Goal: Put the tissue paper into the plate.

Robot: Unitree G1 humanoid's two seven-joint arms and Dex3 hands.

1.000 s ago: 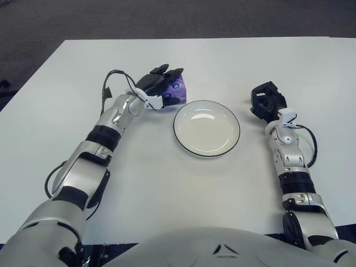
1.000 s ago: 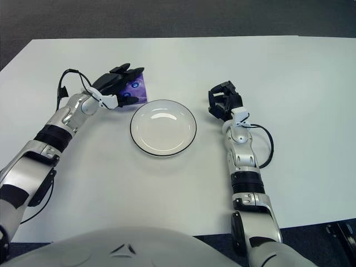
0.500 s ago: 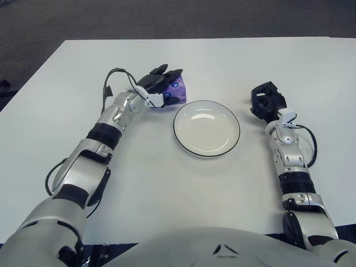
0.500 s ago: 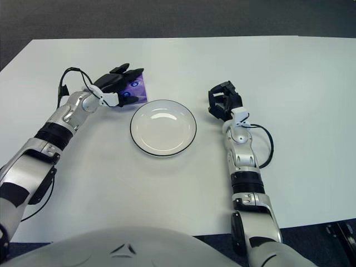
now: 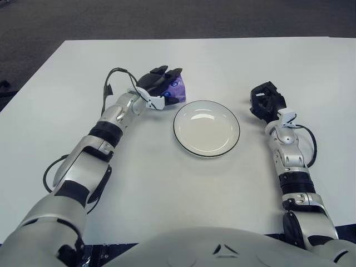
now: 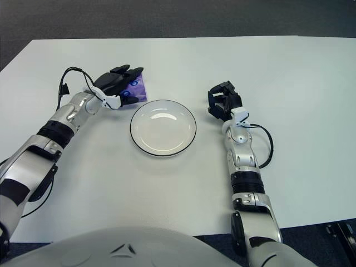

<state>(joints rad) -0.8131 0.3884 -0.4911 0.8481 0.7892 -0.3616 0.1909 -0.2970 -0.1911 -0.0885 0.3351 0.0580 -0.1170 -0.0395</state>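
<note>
1. The left hand (image 5: 156,83), black-fingered on a silver arm, reaches far and to the left of centre, its forearm angled up toward the far side of the white table (image 5: 167,183).
2. Its dark fingers (image 6: 119,75) lie over the top of the small purple tissue paper pack (image 5: 176,90) and are still stretched out, not yet gripping it.
3. The pack sits just beside the far-left rim of the round white plate with a thin black edge (image 5: 206,128); whether it touches the rim or the tabletop cannot be told.
4. The right hand (image 5: 265,102) rests on the table to the right of the plate, near it but apart, forearm running back toward the near edge.
5. Its black fingers are curled inward and hold nothing.
</note>
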